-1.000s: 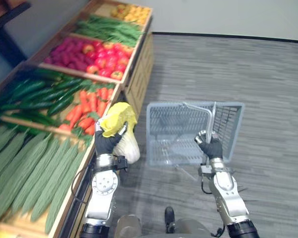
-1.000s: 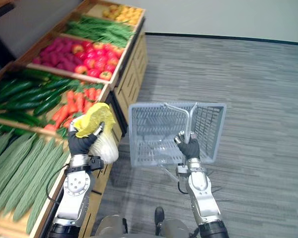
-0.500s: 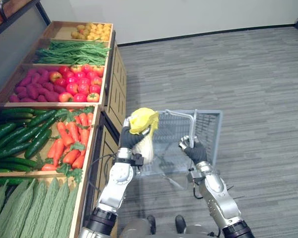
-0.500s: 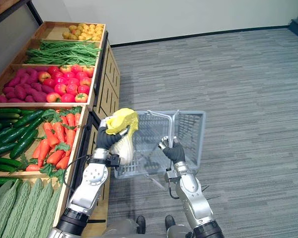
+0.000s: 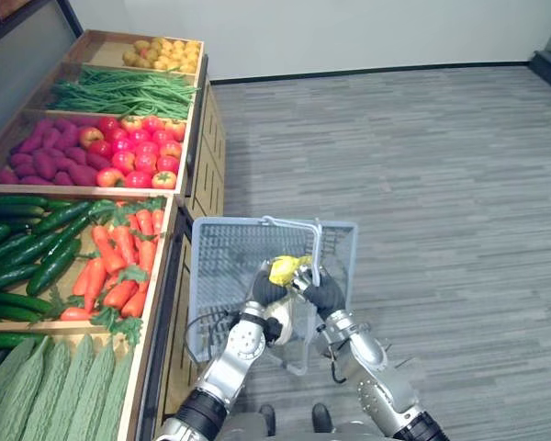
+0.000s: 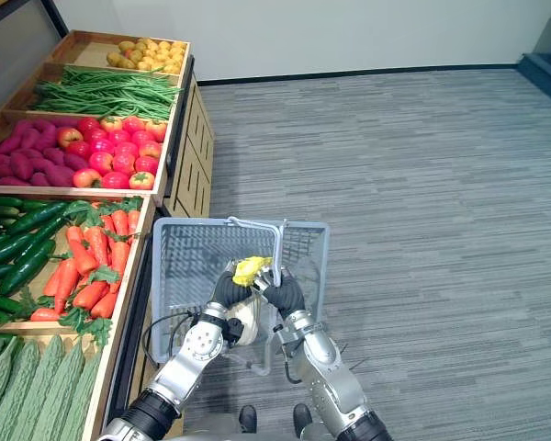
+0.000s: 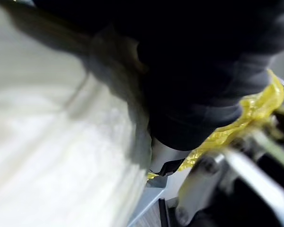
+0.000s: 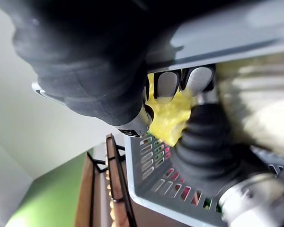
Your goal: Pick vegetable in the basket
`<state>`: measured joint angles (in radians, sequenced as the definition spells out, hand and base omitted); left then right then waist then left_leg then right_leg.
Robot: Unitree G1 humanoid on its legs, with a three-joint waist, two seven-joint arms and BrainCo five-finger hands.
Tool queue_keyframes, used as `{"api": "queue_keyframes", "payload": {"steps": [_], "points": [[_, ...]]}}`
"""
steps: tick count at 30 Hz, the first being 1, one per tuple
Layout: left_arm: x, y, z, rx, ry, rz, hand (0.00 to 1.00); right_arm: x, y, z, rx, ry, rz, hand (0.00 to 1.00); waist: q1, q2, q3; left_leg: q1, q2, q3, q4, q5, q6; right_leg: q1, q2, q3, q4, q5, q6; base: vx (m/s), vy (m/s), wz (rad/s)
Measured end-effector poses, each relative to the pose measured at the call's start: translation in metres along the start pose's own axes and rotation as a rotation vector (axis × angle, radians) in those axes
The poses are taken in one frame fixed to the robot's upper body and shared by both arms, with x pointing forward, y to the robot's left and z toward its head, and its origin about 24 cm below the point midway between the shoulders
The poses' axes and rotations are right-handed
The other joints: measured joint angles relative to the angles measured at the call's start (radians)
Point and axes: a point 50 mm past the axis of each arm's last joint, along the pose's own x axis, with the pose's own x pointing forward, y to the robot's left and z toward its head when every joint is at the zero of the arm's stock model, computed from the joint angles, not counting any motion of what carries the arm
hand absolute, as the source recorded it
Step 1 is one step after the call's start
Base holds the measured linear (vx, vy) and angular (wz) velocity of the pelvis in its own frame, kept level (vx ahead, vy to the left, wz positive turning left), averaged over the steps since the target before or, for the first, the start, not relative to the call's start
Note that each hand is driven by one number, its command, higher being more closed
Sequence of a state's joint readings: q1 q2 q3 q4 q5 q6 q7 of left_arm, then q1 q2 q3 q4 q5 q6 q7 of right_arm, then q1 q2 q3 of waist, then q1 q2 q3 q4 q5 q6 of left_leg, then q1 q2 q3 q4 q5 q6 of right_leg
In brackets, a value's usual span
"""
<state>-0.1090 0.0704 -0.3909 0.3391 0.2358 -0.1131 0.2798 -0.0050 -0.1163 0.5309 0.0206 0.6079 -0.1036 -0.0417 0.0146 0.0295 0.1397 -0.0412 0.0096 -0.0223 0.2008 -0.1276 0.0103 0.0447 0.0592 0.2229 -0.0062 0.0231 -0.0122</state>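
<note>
Clutching cabbage [image 5: 284, 270] at basket's [image 5: 222, 266] near rim

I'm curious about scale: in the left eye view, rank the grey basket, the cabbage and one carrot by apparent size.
1. grey basket, clearly largest.
2. cabbage, partly covered by the left robot hand.
3. carrot, smallest.

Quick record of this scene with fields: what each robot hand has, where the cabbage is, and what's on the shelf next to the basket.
left robot hand: curled round the cabbage
right robot hand: curled round the basket handle
cabbage: yellow leafy top, pale body, at the near side of the grey basket; cannot tell whether it rests on the bottom
basket position: in front of the robot, beside the produce shelf
nearest shelf bin: carrots, cucumbers
task status: cabbage not yet released
</note>
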Motion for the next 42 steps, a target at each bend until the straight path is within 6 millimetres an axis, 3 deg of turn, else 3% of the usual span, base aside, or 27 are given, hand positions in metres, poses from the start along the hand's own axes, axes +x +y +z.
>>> {"api": "queue_keyframes", "payload": {"steps": [5, 15, 24, 32, 36, 42], "points": [[-0.002, -0.004, -0.011, 0.008, 0.065, -0.021, 0.00, -0.002, 0.015, -0.012, 0.096, 0.056, 0.053, 1.00, 0.001, -0.024, -0.014, 0.004, -0.001, -0.001, -0.014, 0.010, 0.000, -0.002, -0.001, 0.000, 0.000, 0.001, 0.000, 0.00, 0.000, 0.00], [-0.003, -0.007, -0.013, 0.009, 0.073, -0.037, 0.00, -0.001, 0.012, -0.010, -0.077, 0.049, 0.029, 1.00, 0.003, -0.031, -0.018, 0.003, -0.015, -0.029, -0.029, 0.023, 0.006, 0.002, -0.013, -0.028, -0.002, 0.001, 0.001, 0.00, 0.023, 0.09], [-0.023, 0.002, 0.017, -0.135, -0.068, -0.013, 0.00, -0.007, -0.040, 0.006, -0.128, -0.027, -0.278, 1.00, 0.005, -0.031, -0.019, 0.026, -0.028, -0.058, -0.090, 0.059, 0.007, 0.014, -0.027, -0.062, -0.016, -0.002, 0.005, 0.01, 0.009, 0.12], [-0.041, 0.024, 0.036, -0.336, -0.166, 0.071, 0.00, -0.030, -0.078, 0.010, -0.194, -0.036, -0.508, 1.00, 0.006, -0.029, -0.020, 0.047, -0.033, -0.062, -0.126, 0.074, 0.010, 0.022, -0.035, -0.080, -0.017, -0.010, 0.017, 0.01, 0.005, 0.02], [-0.052, 0.046, 0.019, -0.408, -0.116, 0.198, 0.00, -0.045, -0.099, 0.016, -0.241, -0.050, -0.620, 1.00, 0.015, -0.028, -0.024, 0.050, -0.041, -0.069, -0.133, 0.077, 0.009, 0.023, -0.042, -0.085, -0.016, -0.012, 0.020, 0.01, 0.020, 0.04], [-0.072, 0.073, -0.021, -0.384, 0.038, 0.361, 0.00, -0.071, -0.119, -0.001, -0.229, 0.025, -0.744, 1.00, 0.037, -0.028, -0.040, 0.055, -0.052, -0.075, -0.134, 0.076, 0.010, 0.025, -0.053, -0.095, -0.001, -0.024, 0.036, -0.01, 0.021, 0.06]]}}
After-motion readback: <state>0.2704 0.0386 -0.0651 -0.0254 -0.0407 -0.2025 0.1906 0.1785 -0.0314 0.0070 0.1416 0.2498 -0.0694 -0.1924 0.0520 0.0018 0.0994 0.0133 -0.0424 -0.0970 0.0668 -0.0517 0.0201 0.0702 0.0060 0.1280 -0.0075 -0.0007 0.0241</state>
